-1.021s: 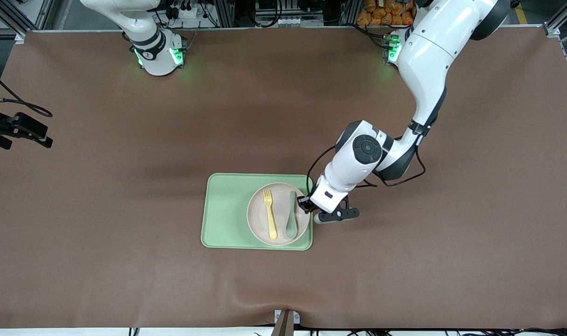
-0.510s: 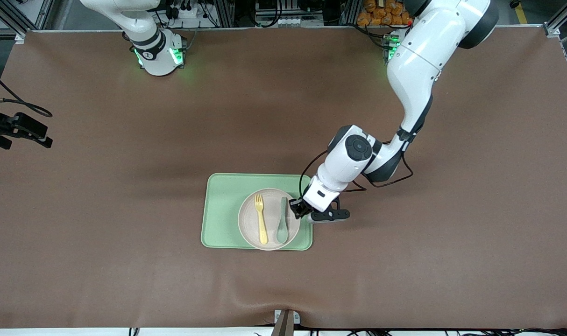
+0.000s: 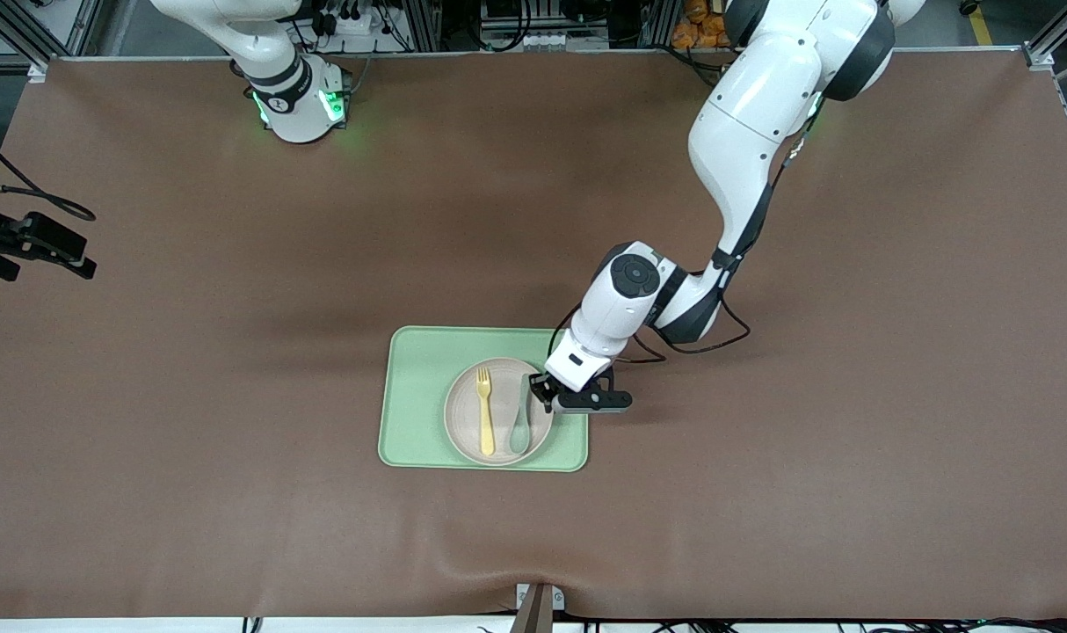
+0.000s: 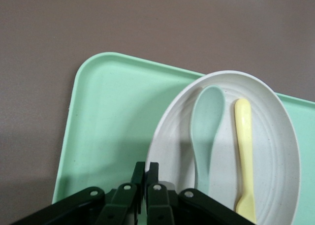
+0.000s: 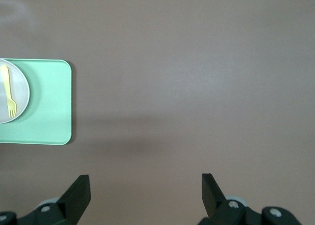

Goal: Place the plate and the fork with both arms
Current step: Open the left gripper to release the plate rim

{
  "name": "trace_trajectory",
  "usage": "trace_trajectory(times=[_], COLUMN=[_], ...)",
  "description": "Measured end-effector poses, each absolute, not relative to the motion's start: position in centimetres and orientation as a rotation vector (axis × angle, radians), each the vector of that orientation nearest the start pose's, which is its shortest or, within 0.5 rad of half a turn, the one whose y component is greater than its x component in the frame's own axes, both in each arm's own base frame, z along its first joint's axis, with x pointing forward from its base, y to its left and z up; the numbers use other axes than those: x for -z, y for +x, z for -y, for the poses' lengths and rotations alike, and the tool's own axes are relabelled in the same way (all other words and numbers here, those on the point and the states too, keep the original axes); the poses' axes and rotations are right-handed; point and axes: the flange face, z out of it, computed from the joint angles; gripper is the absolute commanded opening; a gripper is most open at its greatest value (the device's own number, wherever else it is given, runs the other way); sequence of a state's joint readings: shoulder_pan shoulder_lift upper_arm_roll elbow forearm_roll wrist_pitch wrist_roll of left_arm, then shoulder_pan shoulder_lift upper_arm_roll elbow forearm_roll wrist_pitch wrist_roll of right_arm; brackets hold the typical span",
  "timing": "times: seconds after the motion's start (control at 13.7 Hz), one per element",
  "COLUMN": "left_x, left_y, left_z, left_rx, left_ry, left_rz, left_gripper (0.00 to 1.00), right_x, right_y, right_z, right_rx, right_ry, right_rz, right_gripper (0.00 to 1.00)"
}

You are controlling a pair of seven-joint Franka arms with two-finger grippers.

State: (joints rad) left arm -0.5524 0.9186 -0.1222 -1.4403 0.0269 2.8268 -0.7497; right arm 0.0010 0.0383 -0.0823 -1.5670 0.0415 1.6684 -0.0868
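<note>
The pale beige-pink plate (image 3: 498, 440) is within the light-green tray (image 3: 415, 396), at the part toward the left arm's end. On the plate lie the pale-yellow fork (image 3: 484, 413) and a teal spoon (image 3: 521, 418), side by side. My left gripper (image 3: 540, 393) is shut on the plate's rim. In the left wrist view its fingers (image 4: 152, 172) pinch the edge of the plate (image 4: 172, 136), with the fork (image 4: 244, 151) and spoon (image 4: 206, 126) inside it. My right gripper (image 5: 146, 188) stands open over bare table and waits.
The brown table mat (image 3: 235, 308) spreads wide round the tray. The right wrist view shows the tray (image 5: 49, 112) and plate (image 5: 19, 82) some way off. A grey bracket (image 3: 538, 602) sits at the table's near edge.
The left arm has carried the plate, with fork and spoon on it, toward the right arm's end of the table and farther in over the tray. The right arm has not moved.
</note>
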Motion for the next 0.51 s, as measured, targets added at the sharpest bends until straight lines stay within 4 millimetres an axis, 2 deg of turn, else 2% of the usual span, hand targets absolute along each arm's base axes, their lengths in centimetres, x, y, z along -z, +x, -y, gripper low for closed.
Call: trace_trajectory(times=[0.29,0.36,0.44,0.51], left_x=[-19.05,-19.05,-19.04,-19.05], left_y=[60.07,59.88,59.75,59.7], left_z=[46.15,46.4,46.56,46.63], left_rx=[0.545,0.544,0.542,0.538], left_ry=[-3.454,-3.455,-3.456,-3.458], left_rz=[0.198,0.191,0.192,0.212], left_gripper=[0.0,0.42,0.99,1.0], right_x=[-61.36,-61.35,-61.34,-61.33], right_y=[57.41,57.41,57.41,57.4], right_z=[4.28,4.28,4.29,4.29], right_rx=[0.102,0.102,0.101,0.101], right_ry=[-3.107,-3.107,-3.107,-3.107], right_rz=[0.002,0.002,0.002,0.002], right_gripper=[1.0,1.0,1.0,1.0])
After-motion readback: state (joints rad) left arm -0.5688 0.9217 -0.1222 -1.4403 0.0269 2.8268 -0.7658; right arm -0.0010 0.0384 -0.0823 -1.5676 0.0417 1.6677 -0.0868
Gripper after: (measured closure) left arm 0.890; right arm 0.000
